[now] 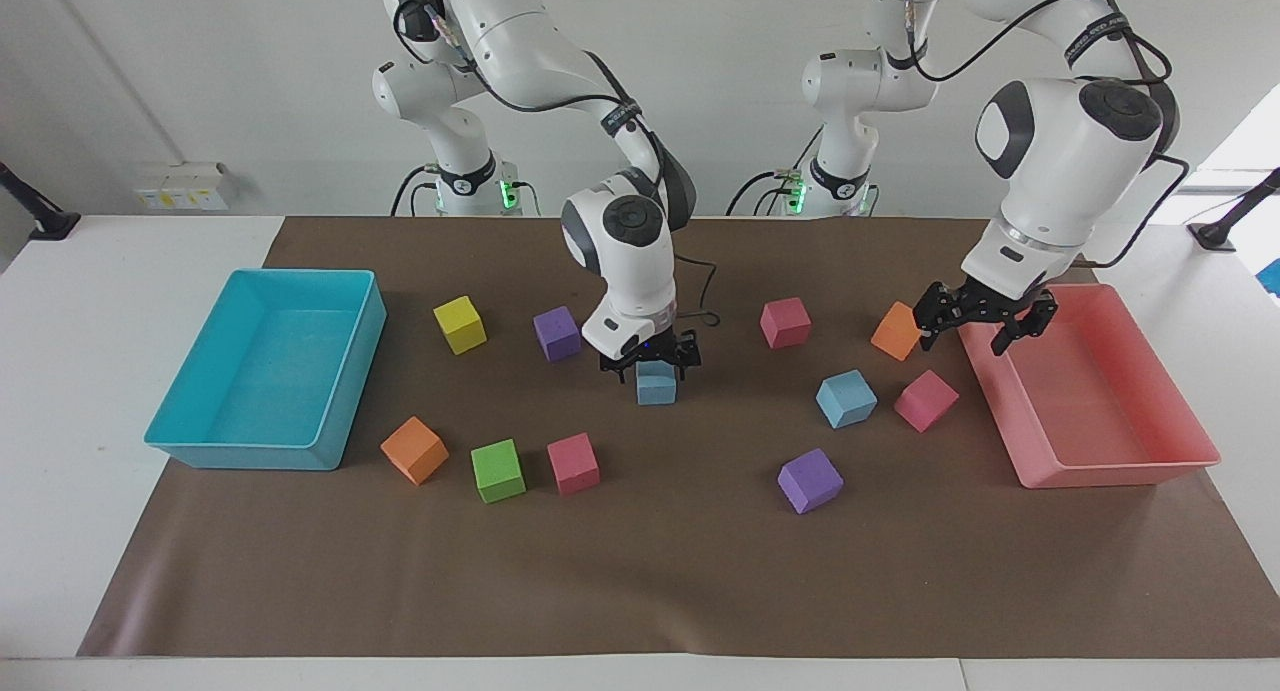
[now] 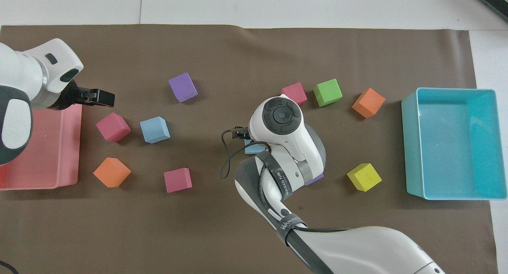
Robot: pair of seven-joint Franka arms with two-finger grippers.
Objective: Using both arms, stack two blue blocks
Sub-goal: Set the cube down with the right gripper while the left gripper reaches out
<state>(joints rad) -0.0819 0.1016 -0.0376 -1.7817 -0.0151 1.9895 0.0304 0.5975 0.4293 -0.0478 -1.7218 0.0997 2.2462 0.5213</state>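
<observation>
My right pincer [image 1: 650,365] stands open around one blue block [image 1: 656,382] on the worktop; my left pincer [image 1: 982,323], open, hangs high by the pink bin's edge. Nothing is stacked yet.

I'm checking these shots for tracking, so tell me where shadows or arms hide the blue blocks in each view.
Facing view: both blue blocks show, one under the right gripper at, the other in the open at with only a soft shadow. Overhead view: the right arm covers most of the first block; the second is unobstructed, its shadow faint. The left gripper hides neither.
</observation>
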